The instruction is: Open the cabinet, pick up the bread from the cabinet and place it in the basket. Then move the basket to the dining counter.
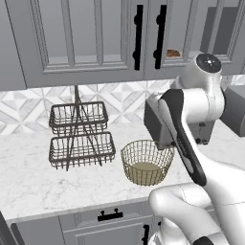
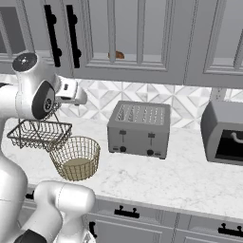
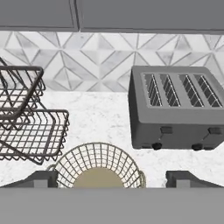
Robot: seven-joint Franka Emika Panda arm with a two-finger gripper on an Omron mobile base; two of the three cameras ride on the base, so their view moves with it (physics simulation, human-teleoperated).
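The grey upper cabinet [image 1: 86, 38] hangs above the worktop, and both doors by its black bar handles [image 1: 138, 36] are closed. A small brown piece of the bread [image 1: 173, 53] peeks out at the bottom of the right door's panel, also seen as bread [image 2: 116, 55]. The gold wire basket [image 1: 146, 162] stands empty on the marble worktop, between the rack and the toaster. My gripper [image 3: 114, 180] hovers above and just in front of the basket [image 3: 99, 168]. It is open, its fingertips [image 3: 41, 178] are wide apart and nothing is between them.
A dark two-tier wire rack [image 1: 81, 136] stands left of the basket. A grey four-slot toaster [image 2: 138, 129] sits to its right, with a toaster oven [image 2: 223, 133] further right. Grey drawers [image 1: 110, 215] run below the worktop edge.
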